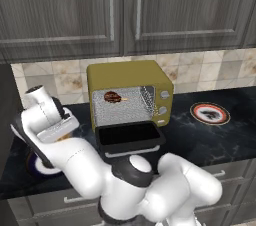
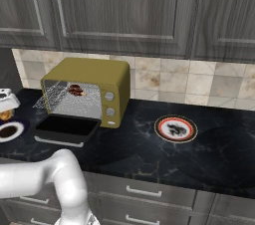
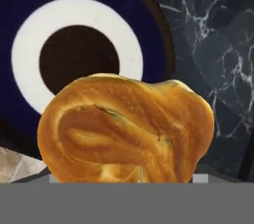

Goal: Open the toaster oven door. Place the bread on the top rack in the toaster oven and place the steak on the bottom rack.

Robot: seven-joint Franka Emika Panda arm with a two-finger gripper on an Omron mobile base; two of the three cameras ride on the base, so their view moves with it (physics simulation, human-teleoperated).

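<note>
- In the hand view the bread (image 3: 126, 129) sits right up against the camera, low in the frame where the fingertips would be, hiding them; whether the jaws pinch it or stand spread around it cannot be told.
- Behind the roll lies a plate (image 3: 30, 49) with a dark blue rim, a white ring and a dark centre, on the black marble counter (image 3: 208, 44).
- From the left base view the gripper (image 1: 62, 131) hangs at the far left, over that plate (image 1: 35, 166), beside the toaster oven (image 1: 125, 77).
- The toaster oven door (image 1: 129, 137) is folded down flat, black glass upward.
- Inside the grey cavity the steak (image 1: 112, 97) lies on a wire rack; which shelf cannot be told.
- Well right of the oven stands a second, orange-rimmed plate (image 1: 210, 113) with a dark pattern.
- The right base view adds a sliver of golden bread (image 2: 5, 115) under the white hand at its left edge, and the oven's round knobs (image 2: 109, 104).
</note>
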